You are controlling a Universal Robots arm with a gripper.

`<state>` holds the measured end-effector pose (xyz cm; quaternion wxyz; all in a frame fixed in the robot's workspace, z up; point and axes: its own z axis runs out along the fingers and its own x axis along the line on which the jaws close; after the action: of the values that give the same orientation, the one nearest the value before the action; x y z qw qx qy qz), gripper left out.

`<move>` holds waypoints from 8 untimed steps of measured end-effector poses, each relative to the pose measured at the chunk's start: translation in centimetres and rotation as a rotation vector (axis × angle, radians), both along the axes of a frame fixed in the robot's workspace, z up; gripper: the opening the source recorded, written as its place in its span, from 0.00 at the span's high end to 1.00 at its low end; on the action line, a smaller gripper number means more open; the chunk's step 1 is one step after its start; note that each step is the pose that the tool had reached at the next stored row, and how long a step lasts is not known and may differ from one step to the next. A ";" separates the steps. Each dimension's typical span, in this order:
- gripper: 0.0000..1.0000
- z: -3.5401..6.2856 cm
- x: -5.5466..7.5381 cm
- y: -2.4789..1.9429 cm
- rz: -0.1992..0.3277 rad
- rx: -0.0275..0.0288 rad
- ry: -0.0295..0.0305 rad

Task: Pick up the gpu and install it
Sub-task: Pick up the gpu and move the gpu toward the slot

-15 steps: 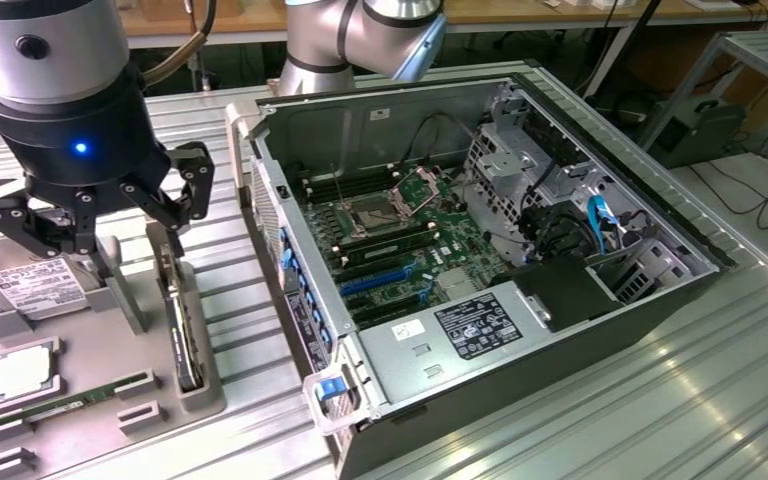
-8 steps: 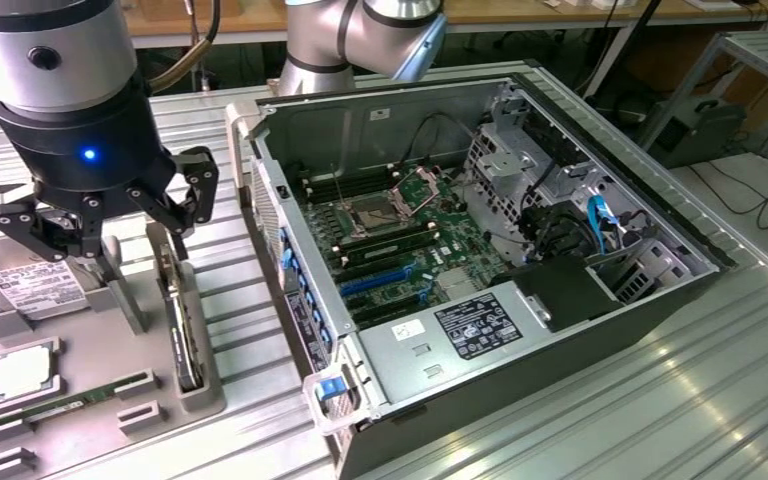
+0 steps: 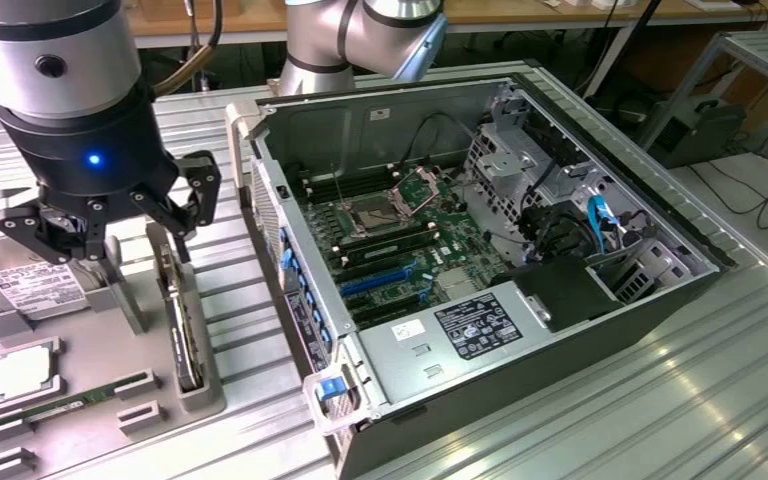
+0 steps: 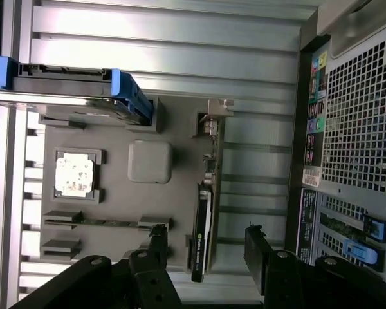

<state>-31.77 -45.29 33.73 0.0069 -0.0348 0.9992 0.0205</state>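
One gpu (image 4: 201, 225) upright in one holder (image 3: 208, 396); one gripper (image 3: 111, 243) above, jaws wide apart, empty.

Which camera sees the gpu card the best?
The wrist view. It looks straight down on the gpu, standing on its edge in the grey holder, with nothing in front. The exterior view shows it from the side, thin and upright in the holder, its far end partly behind the tool.
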 end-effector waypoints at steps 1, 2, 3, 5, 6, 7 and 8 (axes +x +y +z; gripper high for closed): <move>0.40 -0.03 0.1 0.00 0.000 0.0000 0.0000; 0.40 -0.07 0.1 0.00 0.000 0.0001 -0.0001; 0.40 -0.09 0.2 0.01 0.000 0.0000 0.0000; 0.40 -0.17 0.3 0.02 -0.001 0.0002 -0.0002; 0.40 -0.21 0.3 0.02 -0.001 0.0002 -0.0002; 0.40 -0.25 0.3 0.02 -0.001 0.0000 -0.0001; 0.40 -0.29 0.3 0.01 -0.001 -0.0001 0.0001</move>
<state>-31.42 -45.28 33.44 0.0068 -0.0344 0.9992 0.0205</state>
